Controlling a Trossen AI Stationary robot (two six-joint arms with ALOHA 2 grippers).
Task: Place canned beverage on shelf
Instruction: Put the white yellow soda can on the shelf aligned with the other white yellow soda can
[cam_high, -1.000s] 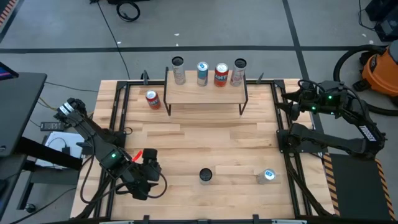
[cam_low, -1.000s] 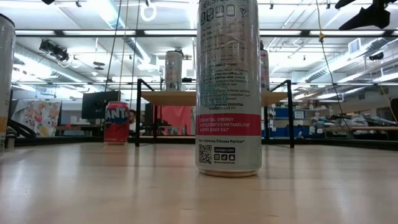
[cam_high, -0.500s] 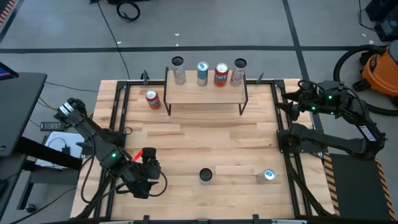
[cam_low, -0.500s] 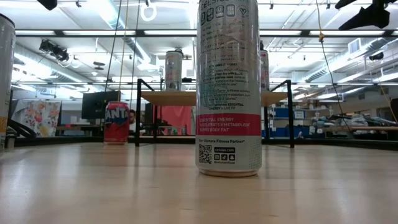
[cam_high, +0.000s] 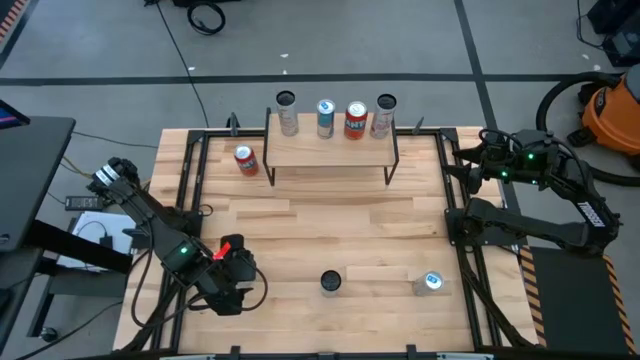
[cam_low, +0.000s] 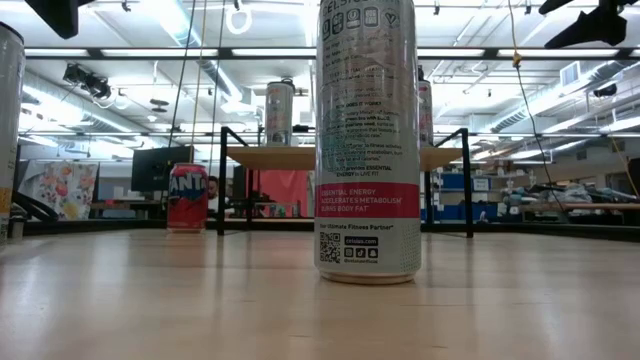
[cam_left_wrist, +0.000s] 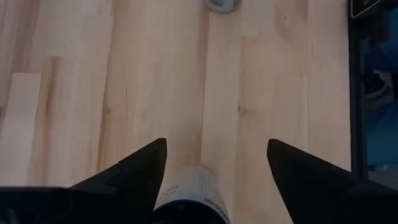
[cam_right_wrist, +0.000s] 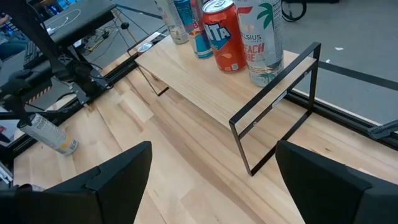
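Note:
The shelf (cam_high: 330, 150) stands on thin black legs at the table's far middle, with several cans upright along its back edge (cam_right_wrist: 224, 34). A red can (cam_high: 245, 160) stands on the table left of it. Three tall silver cans stand upright near the front edge: a dark-topped one (cam_high: 331, 283), a blue-topped one (cam_high: 431, 282) and one under my left gripper. My left gripper (cam_high: 236, 272) hovers open, left of the dark-topped can, slanting down. In the left wrist view the can (cam_left_wrist: 194, 198) under it shows low between the spread fingers (cam_left_wrist: 216, 143), apart from them. My right gripper (cam_right_wrist: 213, 144) waits open at the far right.
Black rails (cam_high: 190, 200) run along the table's left and right sides. A tall silver can (cam_low: 367, 140) stands close before the low camera, another (cam_low: 8, 130) at that picture's left edge. Bare wood (cam_high: 330, 215) lies between the shelf and the front cans.
My left gripper has rolled about its own pointing line while staying in the same place above the table's near left; its fingers stay spread. A dark part of it has come further into the low view's top left corner. No can has moved.

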